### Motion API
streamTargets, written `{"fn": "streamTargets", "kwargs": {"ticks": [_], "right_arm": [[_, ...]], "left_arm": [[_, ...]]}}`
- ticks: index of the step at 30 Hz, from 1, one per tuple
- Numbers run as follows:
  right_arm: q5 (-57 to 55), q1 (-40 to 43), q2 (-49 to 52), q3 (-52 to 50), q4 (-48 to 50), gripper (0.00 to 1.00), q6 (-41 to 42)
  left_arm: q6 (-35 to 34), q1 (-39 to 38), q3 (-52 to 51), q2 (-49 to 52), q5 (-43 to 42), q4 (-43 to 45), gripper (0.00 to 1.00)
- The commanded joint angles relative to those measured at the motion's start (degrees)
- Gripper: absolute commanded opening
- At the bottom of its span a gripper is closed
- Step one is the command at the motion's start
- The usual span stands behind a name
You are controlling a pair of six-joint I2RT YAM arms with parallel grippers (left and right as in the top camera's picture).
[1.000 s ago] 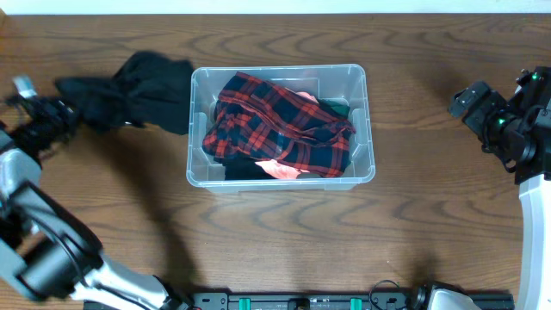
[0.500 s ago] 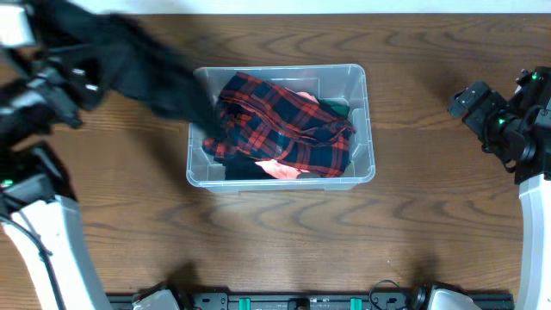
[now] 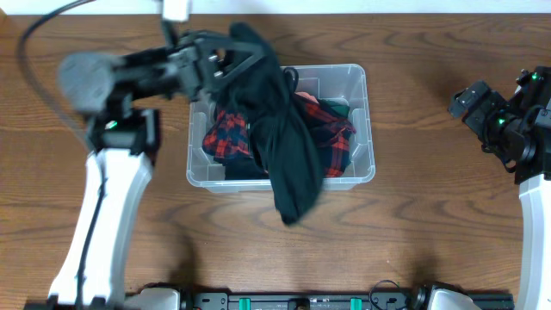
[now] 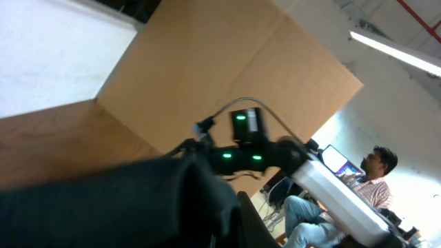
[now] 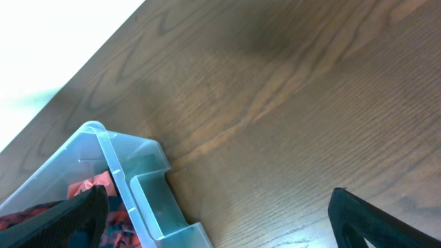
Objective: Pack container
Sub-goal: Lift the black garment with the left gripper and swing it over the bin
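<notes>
The container (image 3: 368, 120) sat mid-table, mouth up, its long axis running left to right across my overhead view, with a red plaid shirt (image 3: 225, 138) heaped inside. My left gripper (image 3: 225, 56) was clamped tight on the black garment (image 3: 288, 155) above the bin's back-left corner. The cloth hung diagonally across the opening, its lower end swinging in the air past the front rim. Half a second before, that arm had been out at the far left with the garment only trailing toward the bin's left wall. The bin itself had not shifted, nor had my right gripper (image 3: 461, 102), which stood with its jaws spread wide and nothing in them, well apart near the right edge. The left arm crowded the bin's back-left side. Bare wood lay open in front and to the right, and the right wrist view showed only a corner of the bin.
</notes>
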State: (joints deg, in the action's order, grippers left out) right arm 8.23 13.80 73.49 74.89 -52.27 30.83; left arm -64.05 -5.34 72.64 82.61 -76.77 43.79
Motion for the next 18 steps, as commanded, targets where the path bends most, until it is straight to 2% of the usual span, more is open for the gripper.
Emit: {"fn": "streamTargets", "kwargs": {"ticks": [1,6,10,18], "right_arm": [[-0.33,0.48,0.13,0.04,-0.02,0.99,0.42],[-0.33,0.48,0.13,0.04,-0.02,0.99,0.39],[-0.31,0.48,0.13,0.04,-0.02,0.99,0.42],[-0.33,0.48,0.13,0.04,-0.02,0.99,0.42]], "left_arm": [[6.08,-2.54,0.83,5.14,8.61,0.66,0.06],[6.19,-6.36,0.85,9.44,14.03,1.66,0.06],[6.25,-8.61,1.46,9.46,17.29,4.02,0.06],[10.05,-11.06,1.92,9.51,21.59,2.01,0.06]]}}
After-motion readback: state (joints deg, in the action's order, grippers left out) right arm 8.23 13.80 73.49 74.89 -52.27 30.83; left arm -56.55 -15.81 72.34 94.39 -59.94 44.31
